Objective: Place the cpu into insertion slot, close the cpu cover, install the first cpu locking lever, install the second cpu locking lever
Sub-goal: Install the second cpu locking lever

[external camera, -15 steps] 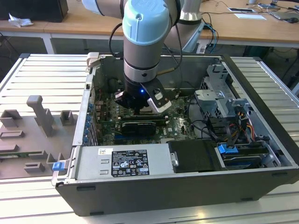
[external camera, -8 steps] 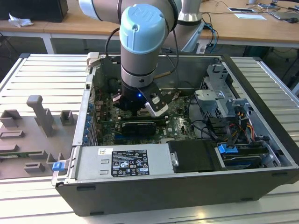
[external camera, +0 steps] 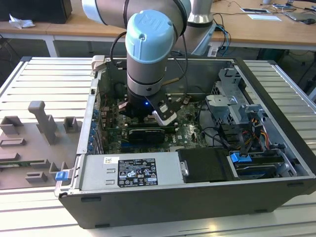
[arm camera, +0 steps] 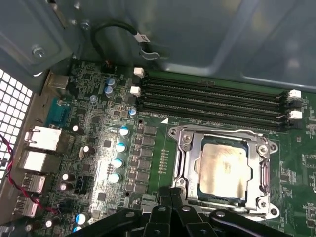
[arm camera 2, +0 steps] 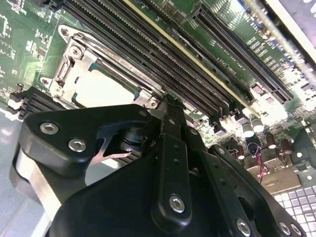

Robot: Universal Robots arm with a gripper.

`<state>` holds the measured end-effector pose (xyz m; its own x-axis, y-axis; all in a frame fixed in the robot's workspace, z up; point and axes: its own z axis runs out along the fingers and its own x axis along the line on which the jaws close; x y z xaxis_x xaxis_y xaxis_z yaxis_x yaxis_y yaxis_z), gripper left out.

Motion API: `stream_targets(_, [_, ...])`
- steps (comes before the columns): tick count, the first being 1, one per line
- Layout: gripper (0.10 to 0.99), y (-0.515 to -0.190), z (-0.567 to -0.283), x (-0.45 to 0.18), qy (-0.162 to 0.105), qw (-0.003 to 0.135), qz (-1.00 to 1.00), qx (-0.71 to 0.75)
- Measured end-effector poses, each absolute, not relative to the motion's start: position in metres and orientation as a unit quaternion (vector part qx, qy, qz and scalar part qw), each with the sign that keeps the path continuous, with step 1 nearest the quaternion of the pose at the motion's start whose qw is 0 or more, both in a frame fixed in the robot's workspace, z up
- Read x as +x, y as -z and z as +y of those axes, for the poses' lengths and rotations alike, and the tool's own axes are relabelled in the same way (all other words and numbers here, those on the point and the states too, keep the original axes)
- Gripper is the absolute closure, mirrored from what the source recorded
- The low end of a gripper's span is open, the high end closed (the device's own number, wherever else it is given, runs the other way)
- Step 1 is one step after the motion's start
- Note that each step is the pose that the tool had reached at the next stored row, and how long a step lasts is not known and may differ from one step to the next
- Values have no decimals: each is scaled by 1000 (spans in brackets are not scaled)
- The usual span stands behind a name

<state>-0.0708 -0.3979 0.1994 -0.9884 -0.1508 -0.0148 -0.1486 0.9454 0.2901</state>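
Currently seated in slot under closed cover: cpu. End effector narrow, empty, just beside cover edge.

The computer case stands on a pale grey ribbed metal table. Behind it runs a long wooden desk with papers on top, and the light is bright and even.
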Motion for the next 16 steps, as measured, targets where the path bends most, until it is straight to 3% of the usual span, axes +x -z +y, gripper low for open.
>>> stream_targets(16, [980,-209,-398,-73,153,4,-985,78])
